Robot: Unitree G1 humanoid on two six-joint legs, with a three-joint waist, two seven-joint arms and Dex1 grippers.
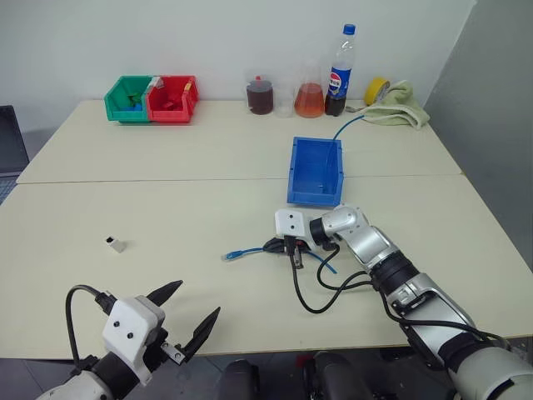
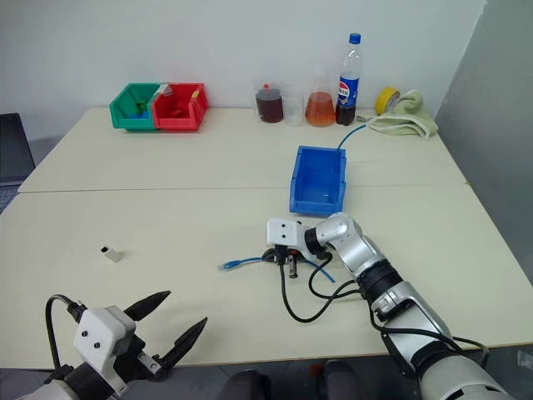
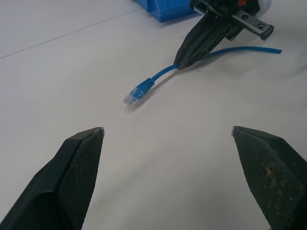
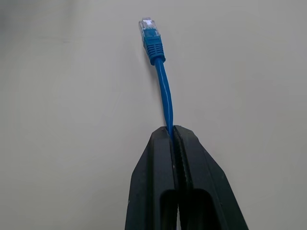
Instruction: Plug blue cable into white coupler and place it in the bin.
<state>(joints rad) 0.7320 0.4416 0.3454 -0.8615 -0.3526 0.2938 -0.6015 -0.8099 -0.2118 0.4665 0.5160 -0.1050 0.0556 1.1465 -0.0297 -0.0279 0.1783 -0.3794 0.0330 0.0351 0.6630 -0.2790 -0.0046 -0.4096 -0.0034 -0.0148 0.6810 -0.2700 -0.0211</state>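
Right wrist view: right gripper (image 4: 171, 132) pinches blue cable (image 4: 163, 91).

Two pale beige tables (image 1: 166, 242) stand pushed together, with a thin seam running from left to right between them. Behind the far edge is a plain white wall (image 1: 208, 42) (evenly lit). On the right stands a grey panel (image 1: 500, 125).

The only marking that can be recognised is the round red, white and blue Pepsi logo on the blue label of the cola bottle (image 1: 339, 82), which stands at the back of the table, far beyond the tips of both pairs of jaws. The letters on this label are too small to read. No other text, number or sign can be read anywhere.
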